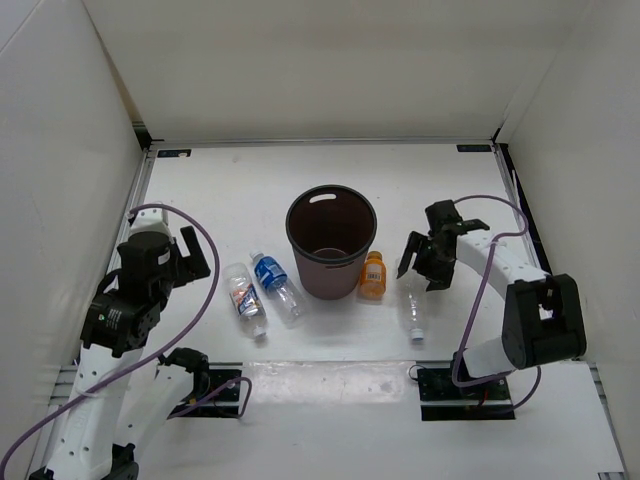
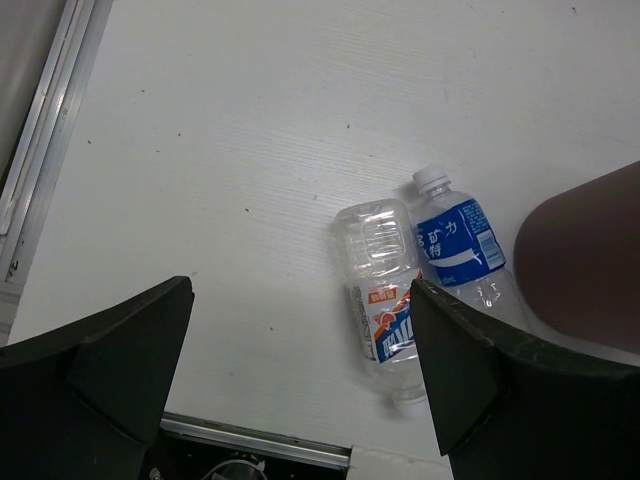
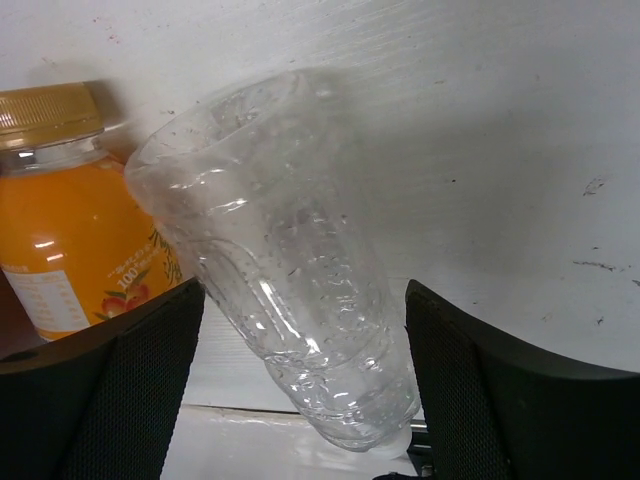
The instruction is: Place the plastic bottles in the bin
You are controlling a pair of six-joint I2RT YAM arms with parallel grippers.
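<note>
Starting: bin looks empty, none in yet.
Left hand, right hand gape empty; right over clear unlabelled bottle by near edge; orange bottle, blue-label bottle, white-red-label bottle near bin.

Bin on table; bottle pair just L, other pair just R.
</note>
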